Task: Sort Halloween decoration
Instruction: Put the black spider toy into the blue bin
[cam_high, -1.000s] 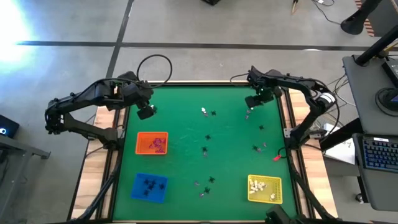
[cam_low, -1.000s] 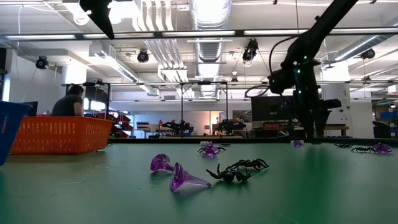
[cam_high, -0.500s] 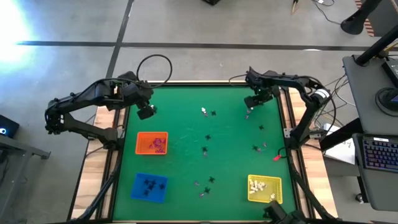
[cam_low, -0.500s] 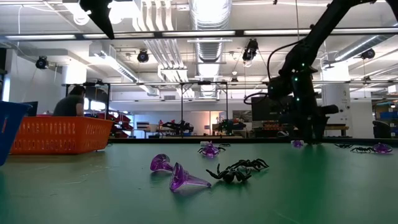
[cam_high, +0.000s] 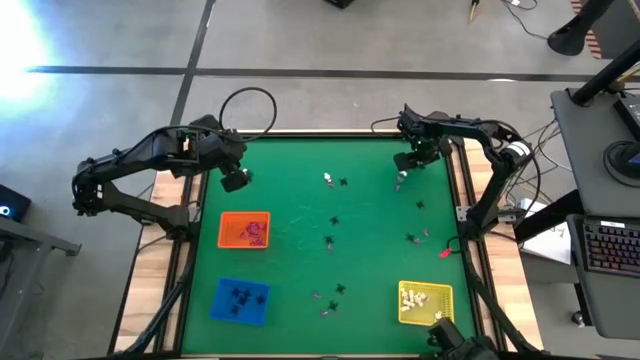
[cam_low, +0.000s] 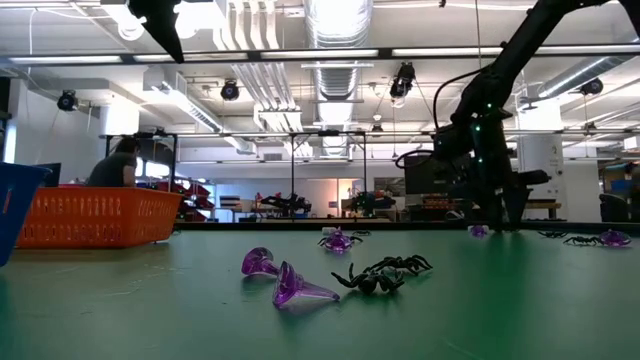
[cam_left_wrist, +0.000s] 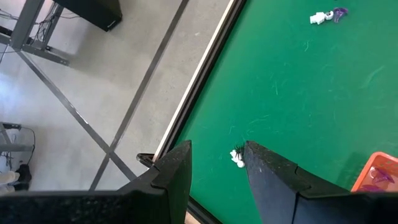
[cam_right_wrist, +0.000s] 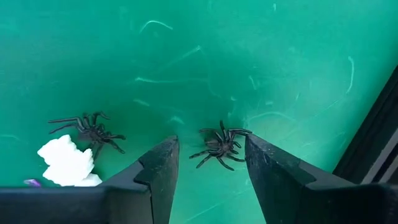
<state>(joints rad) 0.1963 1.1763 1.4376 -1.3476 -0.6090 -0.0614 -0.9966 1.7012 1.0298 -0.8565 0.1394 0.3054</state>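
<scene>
Small Halloween trinkets lie scattered on the green mat (cam_high: 300, 215). My right gripper (cam_right_wrist: 210, 140) (cam_high: 412, 163) points straight down at the far right, open, low over the mat. Its fingers stand on either side of a black spider (cam_right_wrist: 221, 147) without touching it. Beside them lie a second spider (cam_right_wrist: 87, 131) and a white trinket (cam_right_wrist: 65, 165). My left gripper (cam_high: 236, 180) (cam_left_wrist: 217, 149) hangs open, high over the far left of the mat, with a white trinket (cam_left_wrist: 237, 157) far below it.
An orange tray (cam_high: 244, 230) with purple pieces, a blue tray (cam_high: 240, 300) with black spiders and a yellow tray (cam_high: 425, 305) with white pieces stand on the mat. Purple cones (cam_low: 285, 280) and a spider (cam_low: 385, 275) lie near the front edge. A person (cam_low: 110, 165) sits beyond the table.
My right gripper has come down a little toward the mat at the far right and shifted slightly sideways, still pointing down.
</scene>
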